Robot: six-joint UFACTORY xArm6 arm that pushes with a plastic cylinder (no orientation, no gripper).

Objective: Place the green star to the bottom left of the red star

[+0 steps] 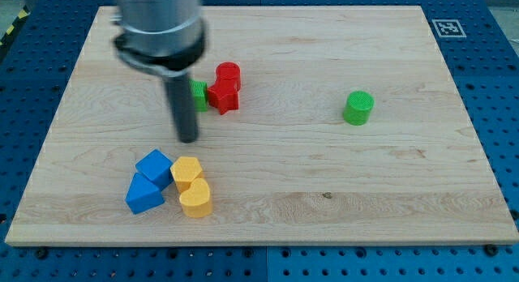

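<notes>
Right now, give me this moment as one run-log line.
tip: below green star, apart | green star: touching red star on its left, partly hidden by rod | red cylinder: above red star | task: not done

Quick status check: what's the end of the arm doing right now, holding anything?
My tip: bare rod with no jaws, holding nothing; it is moving just below-left of the green star, apparently not touching it.

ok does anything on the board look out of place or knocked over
Nothing is damaged or toppled. The only oddity: the green star block is mostly hidden behind my dark rod, pressed against the red star block on the view's left. My tip is moving just below them. The green cylinder sits alone at right.
</notes>
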